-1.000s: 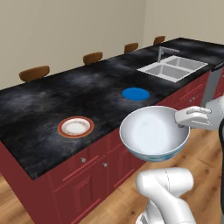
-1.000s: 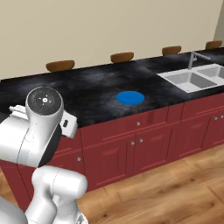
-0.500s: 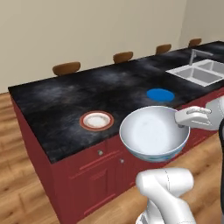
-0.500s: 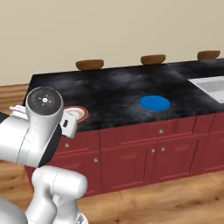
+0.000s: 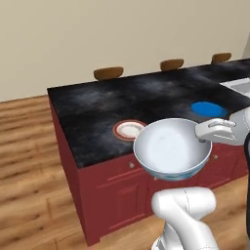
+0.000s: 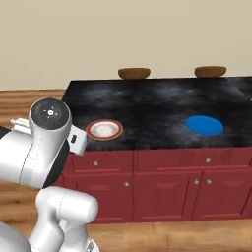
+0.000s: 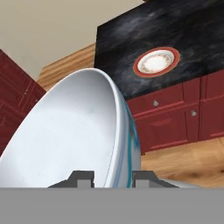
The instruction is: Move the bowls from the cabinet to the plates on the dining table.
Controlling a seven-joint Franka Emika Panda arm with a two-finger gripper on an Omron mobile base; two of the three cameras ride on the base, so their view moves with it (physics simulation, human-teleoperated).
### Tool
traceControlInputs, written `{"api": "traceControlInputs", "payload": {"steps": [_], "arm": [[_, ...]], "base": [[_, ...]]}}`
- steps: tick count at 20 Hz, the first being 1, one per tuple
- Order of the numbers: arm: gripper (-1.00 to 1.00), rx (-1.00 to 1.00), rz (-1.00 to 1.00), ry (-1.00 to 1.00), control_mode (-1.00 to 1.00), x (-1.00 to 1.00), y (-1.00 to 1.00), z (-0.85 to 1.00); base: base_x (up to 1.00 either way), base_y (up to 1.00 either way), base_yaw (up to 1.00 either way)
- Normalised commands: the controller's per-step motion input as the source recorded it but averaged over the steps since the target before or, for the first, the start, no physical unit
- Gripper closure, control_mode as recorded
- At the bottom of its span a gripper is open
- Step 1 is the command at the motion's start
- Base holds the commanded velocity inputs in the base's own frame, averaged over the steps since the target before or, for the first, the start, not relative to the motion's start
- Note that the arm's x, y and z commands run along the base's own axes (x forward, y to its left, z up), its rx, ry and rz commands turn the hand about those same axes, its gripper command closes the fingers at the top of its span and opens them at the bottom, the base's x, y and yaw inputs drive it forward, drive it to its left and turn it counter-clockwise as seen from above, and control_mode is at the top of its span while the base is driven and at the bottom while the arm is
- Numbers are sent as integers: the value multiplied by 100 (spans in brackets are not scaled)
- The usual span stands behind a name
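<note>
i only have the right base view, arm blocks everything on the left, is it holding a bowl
Observer: Yes. The gripper is shut on the rim of a white bowl, one finger inside and one outside.
Operator: plain white?
Observer: No, the hand view shows a blue-teal pattern on its outside.
Operator: is it over the table yet
Observer: Not by the left base view: the bowl hangs in front of the red drawers, short of the table edge.
Operator: which plate is closer to it
Observer: The orange-red plate, just beyond the bowl's far rim; the blue plate lies further right.

Base views flank arm, share dining table (image 5: 97,117); hand view close along claw (image 7: 113,178).
</note>
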Motion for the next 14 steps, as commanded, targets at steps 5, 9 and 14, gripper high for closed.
{"api": "traceControlInputs", "payload": {"steps": [5,9,14], "arm": [[100,0,0,0,100,0,0,0],[100,0,0,0,100,0,0,0],[100,0,0,0,100,0,0,0]], "base": [[9,0,35],[12,0,33],[5,-1,14]]}}
